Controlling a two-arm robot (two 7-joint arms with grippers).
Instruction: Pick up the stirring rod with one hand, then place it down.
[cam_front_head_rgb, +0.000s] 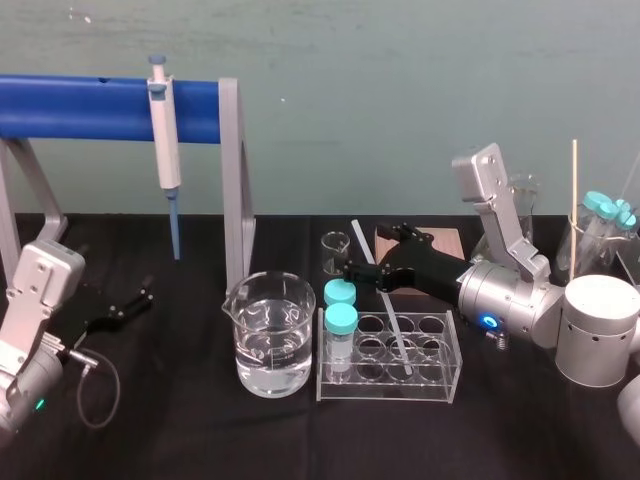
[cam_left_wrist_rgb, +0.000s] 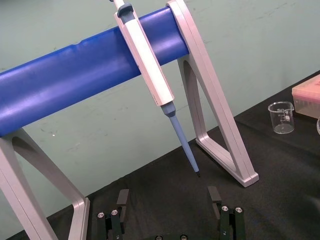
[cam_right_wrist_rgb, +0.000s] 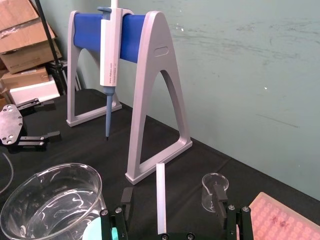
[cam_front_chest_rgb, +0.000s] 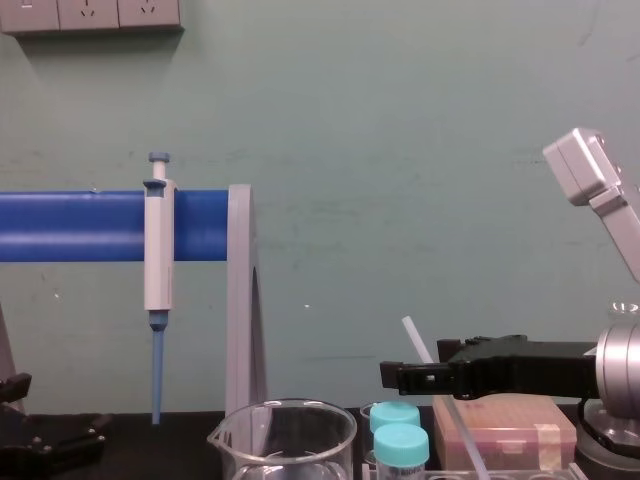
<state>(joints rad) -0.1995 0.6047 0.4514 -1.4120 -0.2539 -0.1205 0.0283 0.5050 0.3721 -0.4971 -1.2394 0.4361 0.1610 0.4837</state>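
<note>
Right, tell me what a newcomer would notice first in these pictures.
The big blue-barred stand at the back left, with a white pipette hanging from it, catches the eye first. Next is the right gripper, open, straddling the stirring rod that leans in the clear tube rack at centre, beside a beaker of water. The left gripper lies open, parked at the table's left edge.
</note>
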